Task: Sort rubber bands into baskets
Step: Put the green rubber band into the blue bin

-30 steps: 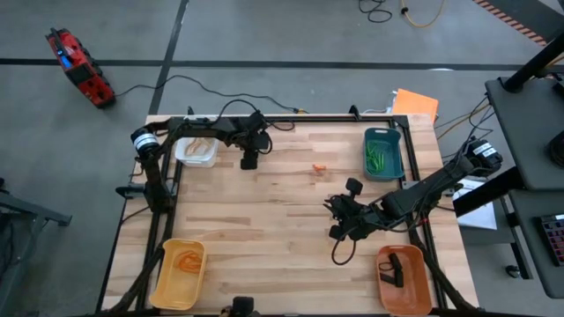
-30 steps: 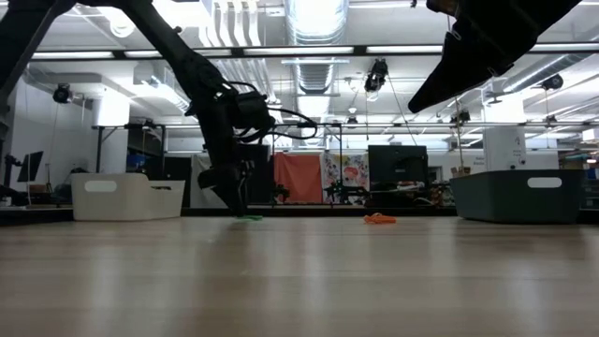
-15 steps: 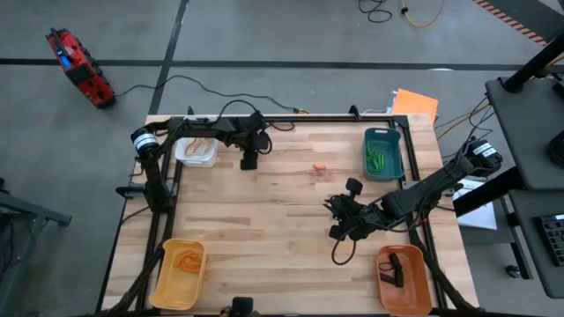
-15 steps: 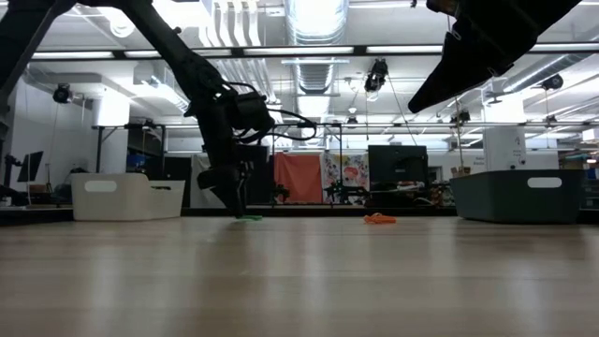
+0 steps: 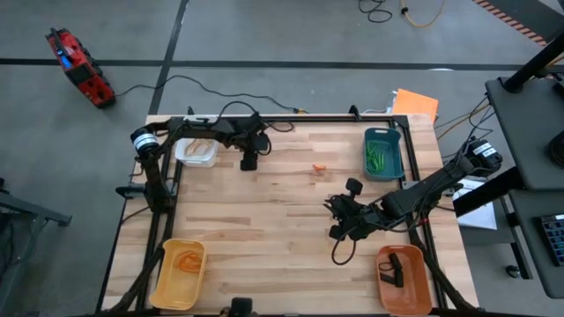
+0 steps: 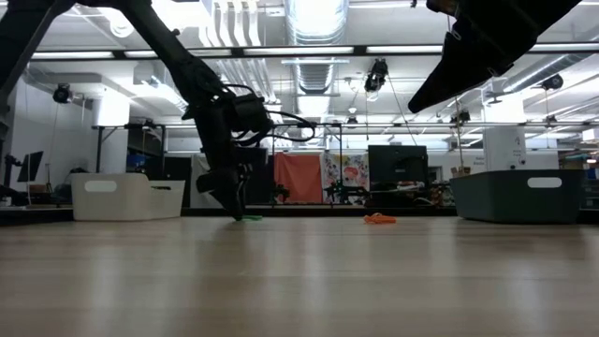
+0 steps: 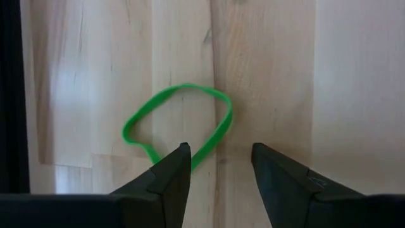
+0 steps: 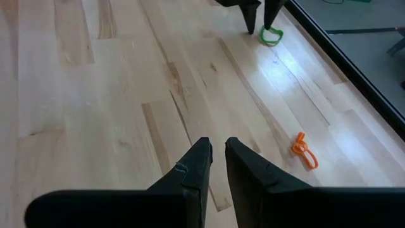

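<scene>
My left gripper [image 7: 216, 166] hangs open over a green rubber band [image 7: 179, 124] lying flat on the table [image 5: 264, 220] near the white basket [image 5: 196, 151]; next I should drop and pinch its near edge. My right gripper [image 8: 216, 158] waits mid-table, nearly closed, empty.

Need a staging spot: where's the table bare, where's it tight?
Free: the middle strip between yellow basket and right gripper, and centre boards below the orange band. Tight: near the white basket, where the open left gripper straddles a green band.
</scene>
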Controlling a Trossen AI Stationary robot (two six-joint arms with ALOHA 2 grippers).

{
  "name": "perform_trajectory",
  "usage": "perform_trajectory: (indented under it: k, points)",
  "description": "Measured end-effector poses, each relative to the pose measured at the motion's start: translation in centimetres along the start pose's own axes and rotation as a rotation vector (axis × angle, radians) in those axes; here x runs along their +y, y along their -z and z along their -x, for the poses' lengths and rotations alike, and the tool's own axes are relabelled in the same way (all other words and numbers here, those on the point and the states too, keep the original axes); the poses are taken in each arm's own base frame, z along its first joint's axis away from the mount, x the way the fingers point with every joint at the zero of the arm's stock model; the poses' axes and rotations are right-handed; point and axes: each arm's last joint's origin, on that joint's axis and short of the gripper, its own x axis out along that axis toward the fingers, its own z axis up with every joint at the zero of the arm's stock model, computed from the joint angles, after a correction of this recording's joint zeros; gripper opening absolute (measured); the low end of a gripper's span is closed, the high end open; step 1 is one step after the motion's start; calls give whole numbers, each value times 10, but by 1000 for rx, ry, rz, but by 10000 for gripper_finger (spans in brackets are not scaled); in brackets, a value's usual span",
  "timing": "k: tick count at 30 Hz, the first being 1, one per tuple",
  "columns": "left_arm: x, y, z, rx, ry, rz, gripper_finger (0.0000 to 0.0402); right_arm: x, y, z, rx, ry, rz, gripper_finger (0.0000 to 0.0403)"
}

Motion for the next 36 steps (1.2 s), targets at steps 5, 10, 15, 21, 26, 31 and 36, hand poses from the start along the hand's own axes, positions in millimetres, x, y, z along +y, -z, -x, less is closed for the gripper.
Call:
perform_trajectory:
  k: [5, 10, 15, 21, 26, 31, 36]
  points:
    - [-1, 1, -1, 1, 2, 1, 155, 0, 0, 0, 0, 0, 0, 43]
    - [-1, 1, -1, 1, 2, 1, 135, 0, 0, 0, 0, 0, 0, 43]
    - [-1, 1, -1, -5, 3, 3, 95, 0, 0, 0, -1, 0, -1, 43]
    - [-4, 3, -1, -9, 49, -1, 37, 0, 0, 0, 0, 0, -1, 43]
    - [-7, 3, -1, -20, 100, 4, 6, 0, 0, 0, -1, 0, -1, 43]
    - [-10, 2, -1, -18, 108, -1, 1, 0, 0, 0, -1, 0, -1, 43]
    - [-12, 1, -1, -15, 119, -6, 0, 0, 0, 0, -1, 0, -1, 43]
